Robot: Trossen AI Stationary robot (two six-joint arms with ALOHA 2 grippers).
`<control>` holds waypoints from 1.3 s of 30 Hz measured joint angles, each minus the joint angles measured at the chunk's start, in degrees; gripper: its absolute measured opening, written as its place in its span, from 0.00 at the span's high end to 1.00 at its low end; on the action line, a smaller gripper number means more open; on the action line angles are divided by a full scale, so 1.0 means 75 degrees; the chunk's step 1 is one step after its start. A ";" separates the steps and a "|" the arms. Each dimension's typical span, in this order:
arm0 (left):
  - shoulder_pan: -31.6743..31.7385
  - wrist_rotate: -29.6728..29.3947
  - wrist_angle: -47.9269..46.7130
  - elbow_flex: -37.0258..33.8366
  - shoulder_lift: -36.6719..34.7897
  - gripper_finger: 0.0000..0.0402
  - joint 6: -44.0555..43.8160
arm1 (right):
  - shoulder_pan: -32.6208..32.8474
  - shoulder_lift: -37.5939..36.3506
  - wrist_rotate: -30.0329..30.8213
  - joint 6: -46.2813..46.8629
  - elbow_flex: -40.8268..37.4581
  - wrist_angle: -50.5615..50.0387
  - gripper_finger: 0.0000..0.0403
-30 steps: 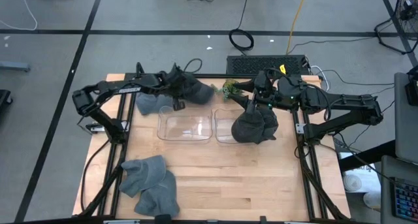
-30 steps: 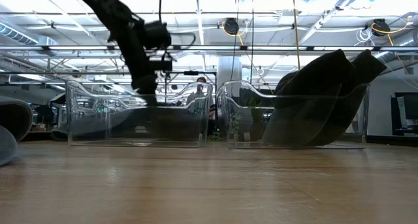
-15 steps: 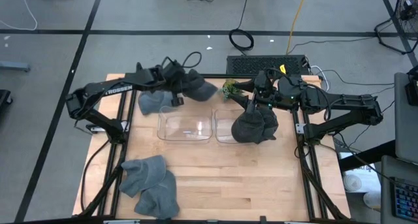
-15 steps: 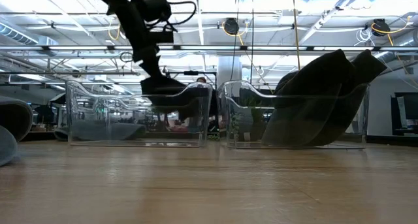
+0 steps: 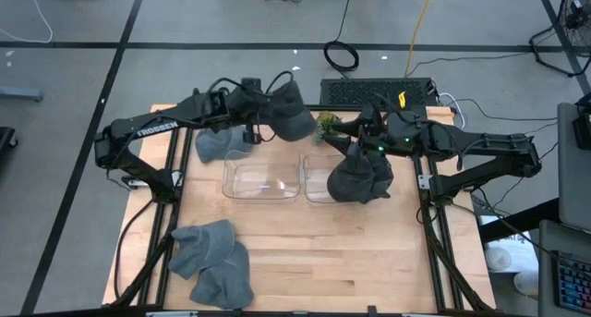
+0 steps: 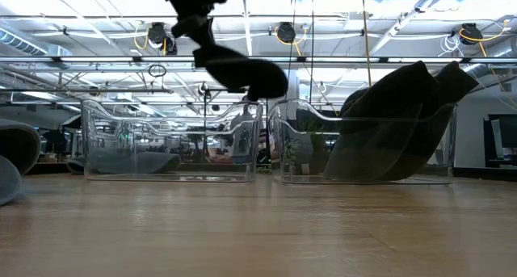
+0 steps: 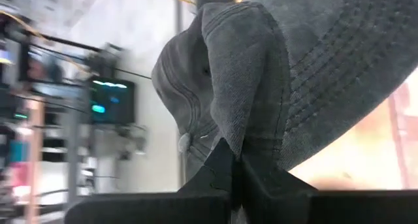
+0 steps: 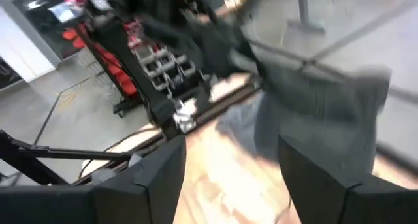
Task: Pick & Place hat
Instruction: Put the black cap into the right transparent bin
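Note:
A grey hat [image 5: 288,112] hangs in the air over the far rim of the left clear bin [image 5: 262,179], with my left gripper [image 5: 255,111] shut on it. The low view shows this hat [image 6: 242,72] above the bin's rim [image 6: 170,107]. In the left wrist view its stitched brim [image 7: 339,67] spreads beyond the shut fingertips [image 7: 232,166]. A second grey hat [image 5: 218,143] lies flat on the table left of that bin. Dark hats [image 5: 360,176] fill the right bin [image 5: 314,183]. Above them my right gripper [image 8: 232,178] stands open with nothing between its fingers. My left gripper pinches a raised fold of the hat's cloth [image 7: 225,129] between its two fingers, more than one layer thick. The fingers slant downward, coming from the table's left. The hat is lifted clear and droops past the fingertips toward the right, brim outermost.
A pile of grey hats [image 5: 212,263] lies at the table's near left corner. A green plant-like thing [image 5: 325,125] sits at the far edge between the arms. A keyboard [image 5: 377,91] lies beyond the table. Bare wood runs along the near edge.
My left gripper has risen and swung toward the table's right, rolling its wrist, still shut on the grey hat. The hat has come up from low behind the left bin to hang clear above the bin's rim. My right gripper's wrist has rolled slightly in place.

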 joint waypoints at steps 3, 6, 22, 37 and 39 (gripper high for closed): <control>-0.0202 -0.0367 0.0014 0.0452 0.0000 0.99 0.0367 | -0.0004 0.0000 -0.0178 0.0741 0.0000 -0.0560 0.39; -0.0438 -0.0815 0.0065 0.0856 0.0000 0.99 0.0827 | -0.0044 0.0000 -0.0661 0.1289 0.0000 -0.0845 0.36; -0.1953 -0.2133 0.0139 0.2815 0.0000 0.99 0.2966 | -0.0041 -0.0308 -0.1184 0.2134 0.0000 -0.1404 0.35; -0.3238 -0.2200 0.1034 0.3278 0.0000 0.99 0.4318 | -0.0041 -0.0315 -0.1603 0.1450 0.0000 0.0155 0.36; -0.3295 -0.2242 0.1053 0.3278 -0.0006 0.99 0.4304 | -0.0041 -0.0313 -0.1874 0.1354 0.0000 0.0566 0.36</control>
